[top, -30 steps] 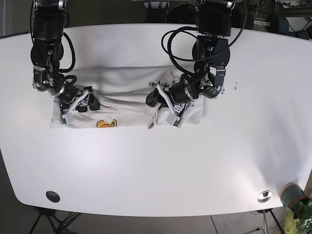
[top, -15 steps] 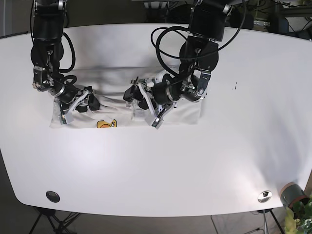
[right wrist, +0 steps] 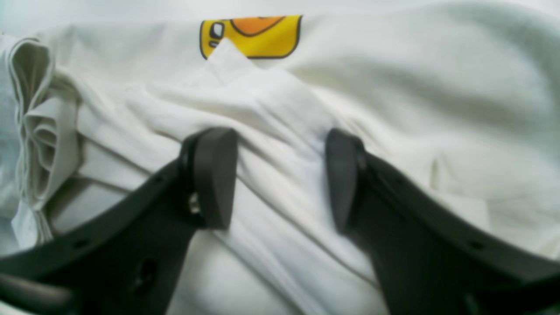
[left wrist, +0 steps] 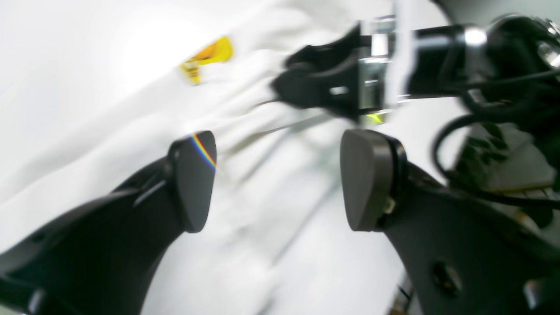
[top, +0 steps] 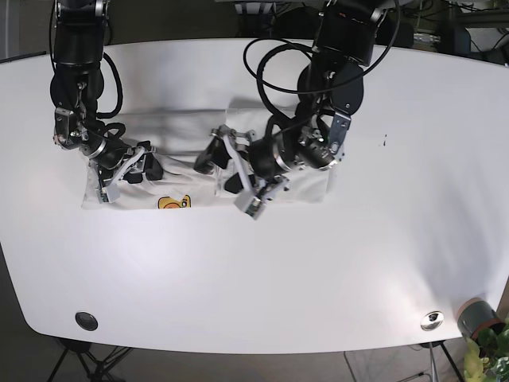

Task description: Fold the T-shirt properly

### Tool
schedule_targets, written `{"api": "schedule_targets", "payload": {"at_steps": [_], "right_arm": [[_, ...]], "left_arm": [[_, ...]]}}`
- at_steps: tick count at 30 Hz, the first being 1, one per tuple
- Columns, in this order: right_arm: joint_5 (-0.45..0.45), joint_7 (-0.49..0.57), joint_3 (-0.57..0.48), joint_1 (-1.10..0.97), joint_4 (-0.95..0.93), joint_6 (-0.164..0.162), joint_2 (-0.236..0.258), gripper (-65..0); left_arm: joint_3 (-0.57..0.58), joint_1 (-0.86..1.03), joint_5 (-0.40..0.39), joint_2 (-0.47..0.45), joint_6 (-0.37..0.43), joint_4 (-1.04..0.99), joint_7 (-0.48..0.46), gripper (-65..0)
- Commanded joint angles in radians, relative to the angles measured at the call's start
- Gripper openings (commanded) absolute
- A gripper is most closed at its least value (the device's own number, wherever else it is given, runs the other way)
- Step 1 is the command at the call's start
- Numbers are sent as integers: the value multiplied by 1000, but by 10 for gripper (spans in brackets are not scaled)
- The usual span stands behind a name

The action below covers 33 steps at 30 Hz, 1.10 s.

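The white T-shirt (top: 183,131) lies crumpled along the far half of the table, its yellow print (top: 173,203) at the front edge. My right gripper (top: 123,171) rests on the shirt's left end. In the right wrist view this gripper (right wrist: 280,179) is open, with a wrinkled ridge of the T-shirt (right wrist: 415,100) running between its fingers, just below the yellow print (right wrist: 251,37). My left gripper (top: 228,171) is over the shirt's middle. In the blurred left wrist view it (left wrist: 280,179) stands open above the cloth, with nothing between its fingers.
The white table (top: 262,270) carries a black round disc (top: 86,321) at the front left and a silver one (top: 432,320) at the front right. A small can (top: 475,315) and a plant sit off the front right corner. Cables hang from the arm on the right.
My left gripper has swept leftward across the shirt to its middle, and the bunched cloth near it shifted left with it. The right arm has stayed put.
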Motion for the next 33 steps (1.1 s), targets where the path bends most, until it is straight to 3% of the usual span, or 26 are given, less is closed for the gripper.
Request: {"api": "schedule_targets", "payload": {"at_steps": [1, 5, 12, 18, 22, 26, 33], "right_arm": [[-22, -51, -1, 1, 5, -8, 6, -323], [15, -53, -1, 0, 42, -8, 8, -323], [190, -53, -1, 3, 83, -10, 28, -323], [394, -53, -4, 0, 118, -10, 54, -323], [469, -57, -12, 0, 181, -10, 60, -323], [481, -142, -12, 6, 243, -10, 54, -323], [480, -192, -15, 9, 313, -16, 0, -323]], "left_arm": [[-61, -20, -7, -23, 0, 18, -19, -229], [-130, -20, -7, -60, 0, 16, -19, -229], [-213, -17, -14, -161, -5, 19, -22, -229], [-315, 7, -10, -210, -141, 15, -23, -231], [-366, 2, -7, -216, -197, -43, -25, -231], [-364, -4, -7, -225, -201, -122, -77, -231], [-309, -75, -7, -238, -200, -287, -175, -231]]}}
